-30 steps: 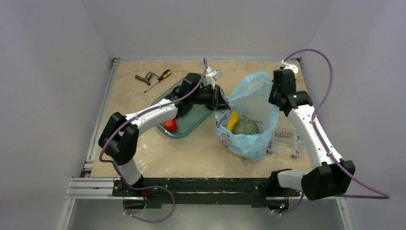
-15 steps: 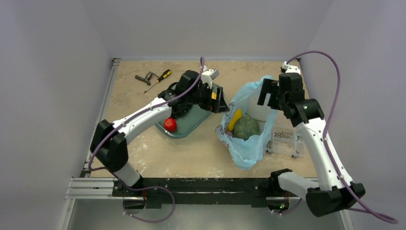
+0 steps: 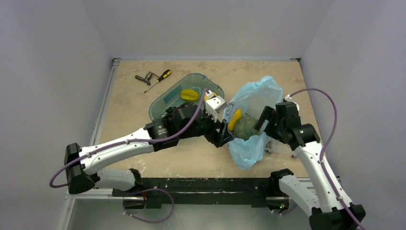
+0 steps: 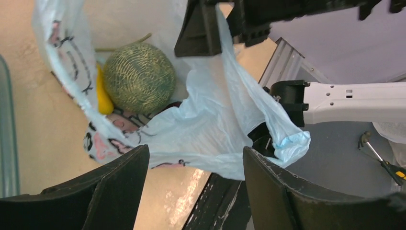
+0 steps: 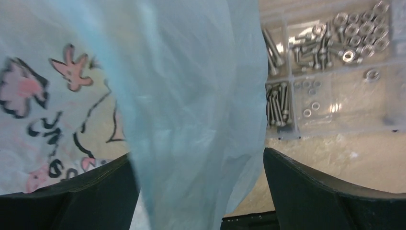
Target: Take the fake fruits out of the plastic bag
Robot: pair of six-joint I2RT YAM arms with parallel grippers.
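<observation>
my left gripper (image 4: 194,160) is standing wide open and holding nothing; its two dark fingers are framing the near side of the plastic bag (image 4: 215,110) without pinching it. my right gripper (image 5: 198,165) is gaping just as wide, and a fold of light-blue plastic is hanging between its fingers, unclamped.

the left wrist camera is looking into the bag's mouth: the rough green fruit (image 4: 139,77) is lying inside, and the yellow mango-like fruit (image 4: 101,96) is leaning against its side, next to the printed wall. the right wrist camera is showing neither fruit, only the pink-and-black print through the plastic and, beyond the bag, a clear box of screws and nuts (image 5: 330,72).

the overhead camera is giving what neither wrist does: the bag is sitting right of centre on the table (image 3: 129,112), my grippers are flanking it, the teal tray (image 3: 158,106) with a star fruit (image 3: 190,94) is lying to its left, and a screwdriver (image 3: 160,79) is lying far back.
</observation>
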